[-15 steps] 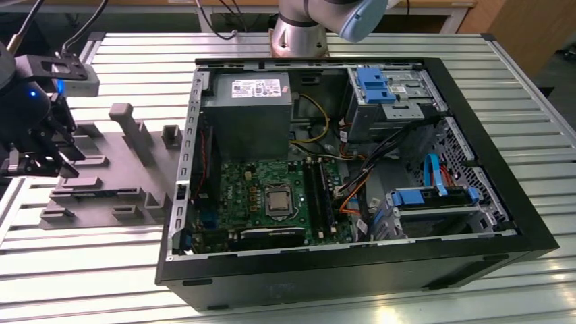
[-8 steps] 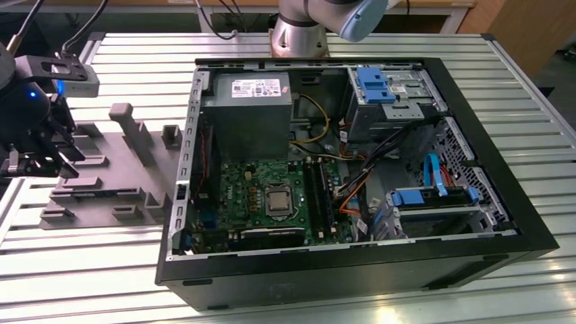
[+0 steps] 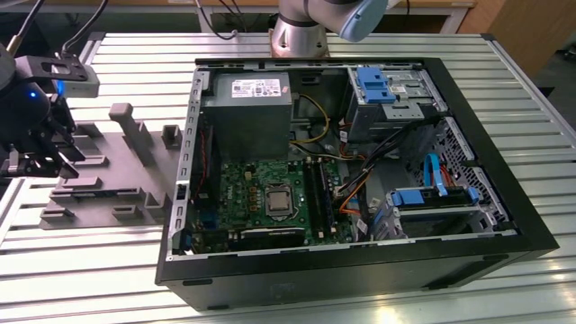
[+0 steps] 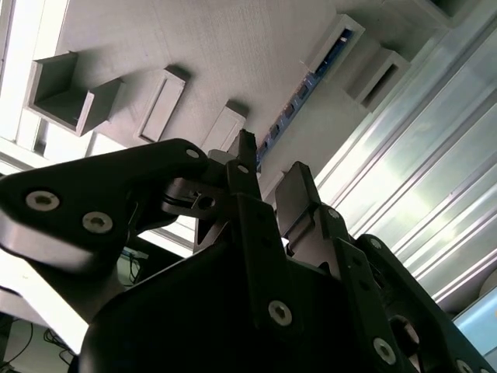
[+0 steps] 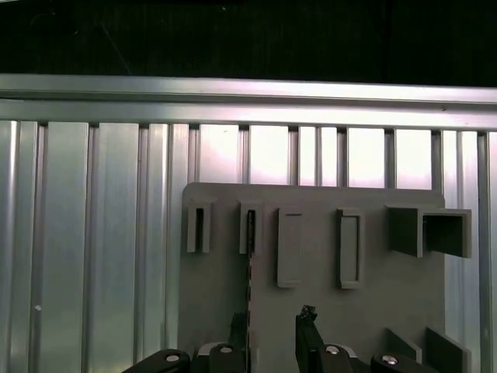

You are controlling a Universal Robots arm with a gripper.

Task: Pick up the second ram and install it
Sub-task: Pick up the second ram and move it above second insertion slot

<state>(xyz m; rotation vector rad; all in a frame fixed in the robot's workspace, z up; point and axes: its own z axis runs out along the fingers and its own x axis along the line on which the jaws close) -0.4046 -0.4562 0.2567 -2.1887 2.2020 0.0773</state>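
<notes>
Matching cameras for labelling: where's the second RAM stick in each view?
Exterior view: too small to tell apart; its grey holder plate lies at the exterior view's left, beside the PC case.
First wrist view: the second RAM stick is a thin dark line, edge-on in a slot of the grey holder plate, ahead of the gripper.
Second wrist view: a blue-green strip running away from the gripper.
Shared landmark: the grey holder plate.

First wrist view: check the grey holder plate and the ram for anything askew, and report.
Nothing stands out. The second ram stands on edge, straight in its slot on the grey holder plate, parallel to the neighbouring slots. The open gripper hangs close to one end of it.
</notes>
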